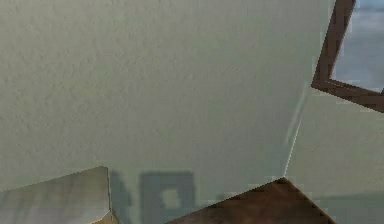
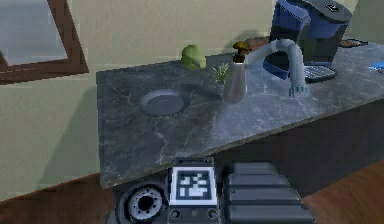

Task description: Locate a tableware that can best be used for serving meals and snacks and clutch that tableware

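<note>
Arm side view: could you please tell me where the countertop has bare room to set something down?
Bare countertop lies along the front edge, in front of the plate and faucet. Crowded at back: green thing, bottle, coffee machine.

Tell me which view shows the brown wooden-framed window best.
Arm side view: the brown wooden-framed window shows pane, bottom rail and right upright. The forward view catches just one corner at its right edge.

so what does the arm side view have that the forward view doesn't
Arm side view: a grey stone countertop with a round grey plate, a curved metal tap, a pale bottle, a round green thing and a dark blue coffee machine. Forward view: a pale wooden surface low left and a dark brown wooden surface. Both: a brown-framed window on a pale wall.
</note>
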Motion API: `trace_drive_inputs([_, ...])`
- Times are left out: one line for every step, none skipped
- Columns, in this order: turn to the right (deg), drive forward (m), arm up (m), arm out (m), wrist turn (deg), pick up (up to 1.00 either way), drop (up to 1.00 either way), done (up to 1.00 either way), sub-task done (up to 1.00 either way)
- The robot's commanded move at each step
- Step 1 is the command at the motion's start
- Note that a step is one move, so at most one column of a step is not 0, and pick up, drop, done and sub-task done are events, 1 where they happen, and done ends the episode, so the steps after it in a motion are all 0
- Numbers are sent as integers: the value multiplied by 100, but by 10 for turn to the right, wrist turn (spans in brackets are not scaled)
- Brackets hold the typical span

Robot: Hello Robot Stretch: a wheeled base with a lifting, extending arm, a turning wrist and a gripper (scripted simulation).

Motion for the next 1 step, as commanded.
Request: trace_drive_inputs([0, 0, 0, 40, 0, 0, 0, 0, 0])
